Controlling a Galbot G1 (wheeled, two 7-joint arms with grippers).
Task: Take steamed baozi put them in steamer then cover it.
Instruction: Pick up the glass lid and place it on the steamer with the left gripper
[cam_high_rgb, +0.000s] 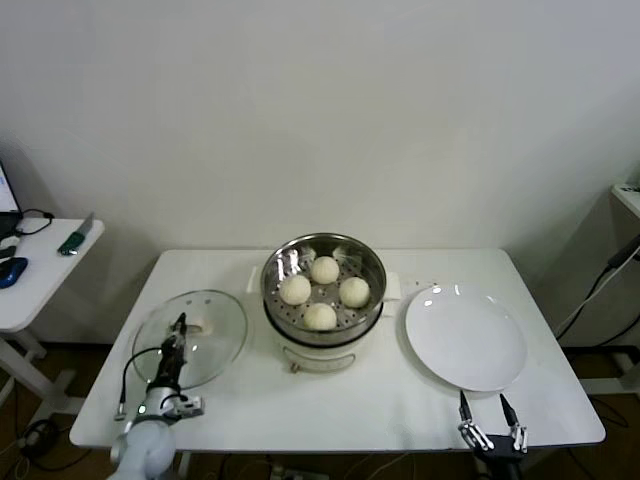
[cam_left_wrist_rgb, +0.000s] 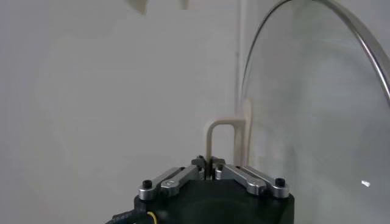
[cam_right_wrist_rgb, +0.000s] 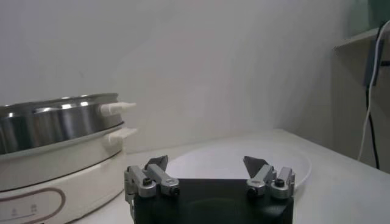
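Observation:
Several cream-white baozi (cam_high_rgb: 324, 291) sit in the shiny steel steamer (cam_high_rgb: 276, 292) on its cream pot base at the table's middle. The clear glass cover (cam_high_rgb: 220, 341) lies to its left, apparently tilted up off the table. My left gripper (cam_high_rgb: 180, 327) is shut on the cover's cream handle (cam_left_wrist_rgb: 222, 137), and the cover's glass (cam_left_wrist_rgb: 317, 109) takes up the right part of the left wrist view. My right gripper (cam_high_rgb: 485, 408) is open and empty at the table's front edge, just in front of the white plate (cam_high_rgb: 466, 335). The steamer also shows in the right wrist view (cam_right_wrist_rgb: 55, 115).
The empty white plate lies right of the steamer; it shows beyond my right gripper (cam_right_wrist_rgb: 206, 164) in the right wrist view (cam_right_wrist_rgb: 231, 158). A side desk (cam_high_rgb: 40, 270) with small items stands far left. A shelf and cables (cam_high_rgb: 610, 270) are at far right.

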